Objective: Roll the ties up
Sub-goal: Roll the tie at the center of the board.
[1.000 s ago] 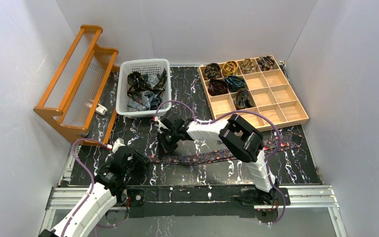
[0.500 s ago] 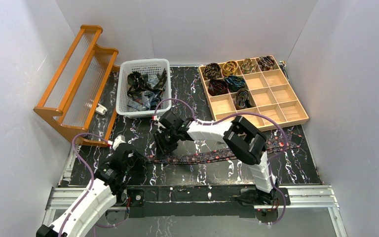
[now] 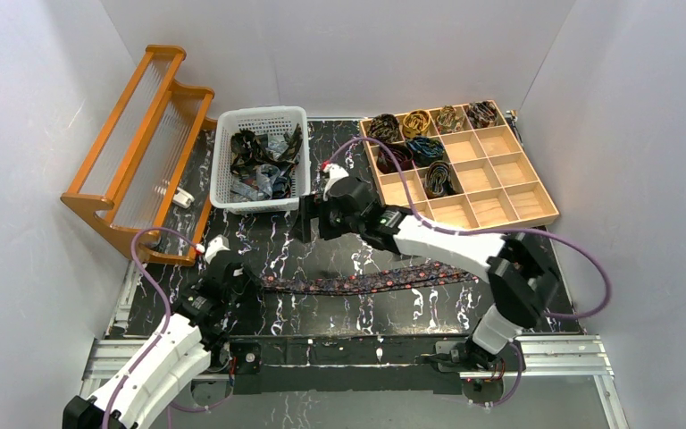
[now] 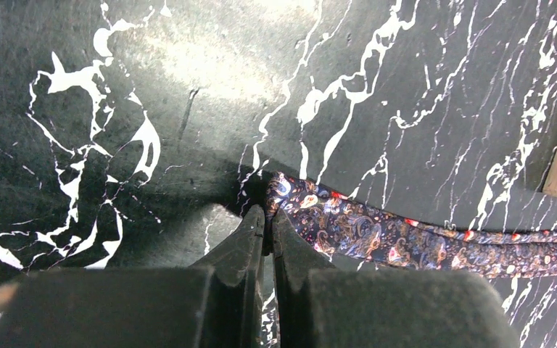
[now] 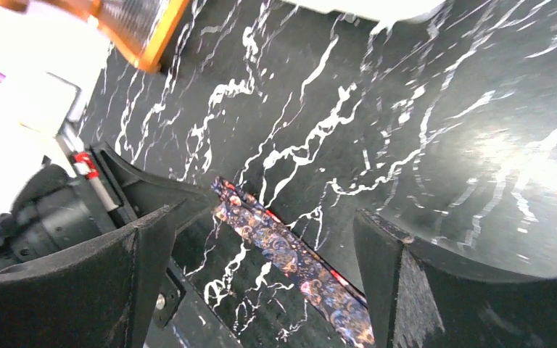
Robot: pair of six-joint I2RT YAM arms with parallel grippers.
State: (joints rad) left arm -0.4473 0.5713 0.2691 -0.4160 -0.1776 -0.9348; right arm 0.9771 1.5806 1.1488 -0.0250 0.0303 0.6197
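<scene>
Right gripper (image 5: 265, 216) had let go of the tie (image 3: 366, 281) and lifted toward the counter's (image 3: 366, 315) far side. Its jaws were wide and empty. Left gripper (image 4: 267, 217) had closed its jaws on the tie's left end. Tie lay flat along the near edge, uncoiled. Judged: anchor set, rolling not begun.

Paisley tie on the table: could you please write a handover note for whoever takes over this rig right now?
Left gripper: shut on the paisley tie at its left end.
Right gripper: open, empty, hovering above the table.
The tie lies flat, unrolled.
Done: seven rolled ties in the wooden tray.
Left: roll this one, then the loose ties in the white basket.
</scene>
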